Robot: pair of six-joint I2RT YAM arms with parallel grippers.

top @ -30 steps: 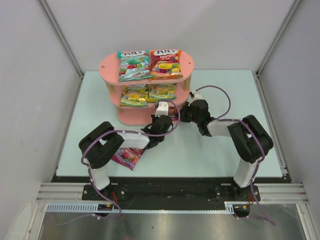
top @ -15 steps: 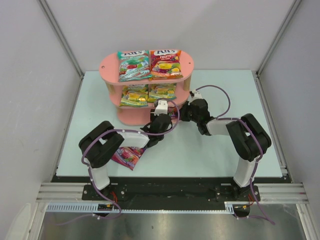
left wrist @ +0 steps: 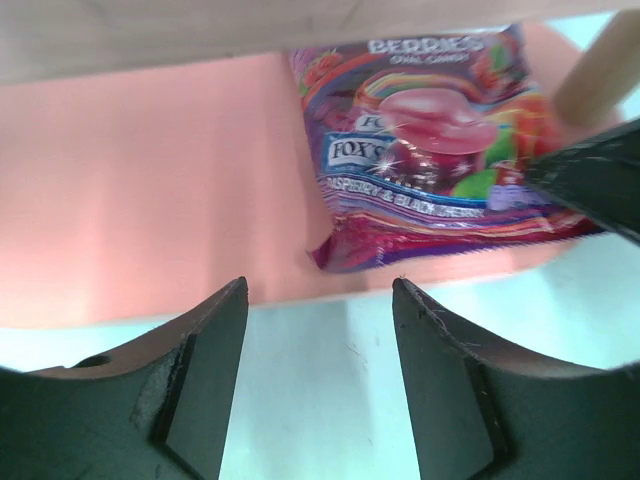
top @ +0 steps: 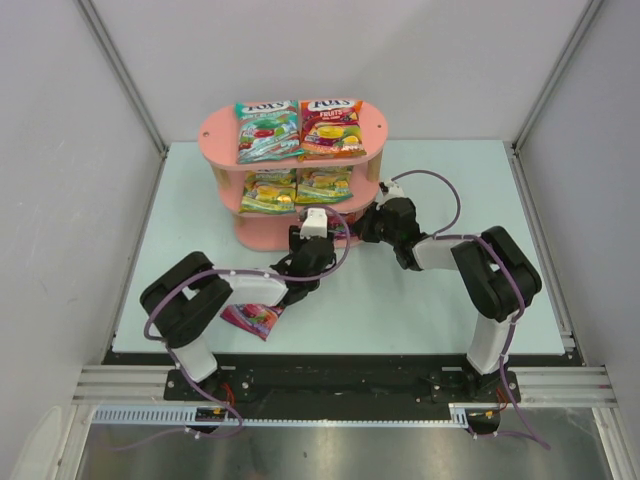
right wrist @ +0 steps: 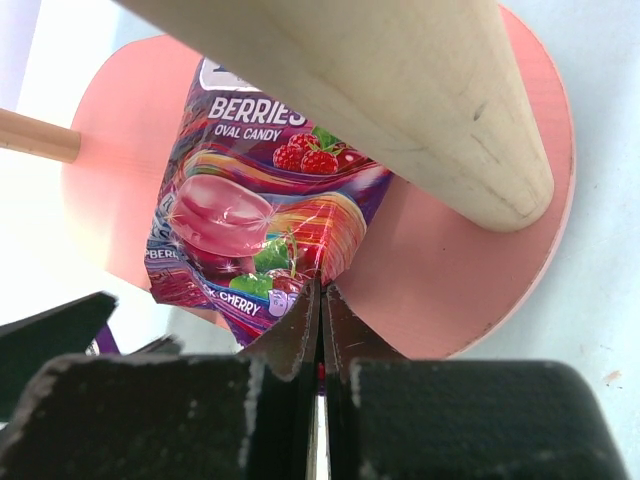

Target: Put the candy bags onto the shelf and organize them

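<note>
The pink shelf [top: 222, 132] carries a teal candy bag [top: 267, 130] and a red-orange one [top: 331, 125] on top, and two yellow-green bags [top: 270, 190] [top: 323, 184] on the middle board. A purple berries bag [left wrist: 430, 150] [right wrist: 255, 215] lies on the bottom board [left wrist: 150, 180]. My right gripper [right wrist: 322, 287] [top: 362, 224] is shut with its tips pinching that bag's near corner. My left gripper [left wrist: 320, 290] [top: 316, 226] is open and empty, just off the board's front edge. A second purple bag [top: 253, 317] lies on the table under the left arm.
A wooden shelf post [right wrist: 380, 90] stands right of the purple bag, close above my right fingers. The bottom board's left half [left wrist: 120, 200] is bare pink. Grey walls with metal rails [top: 120, 70] enclose the pale table [top: 450, 180].
My left gripper has opened, let go of the purple bag on the bottom board, and drawn back slightly; its elbow swung left. The right arm has stayed put.
</note>
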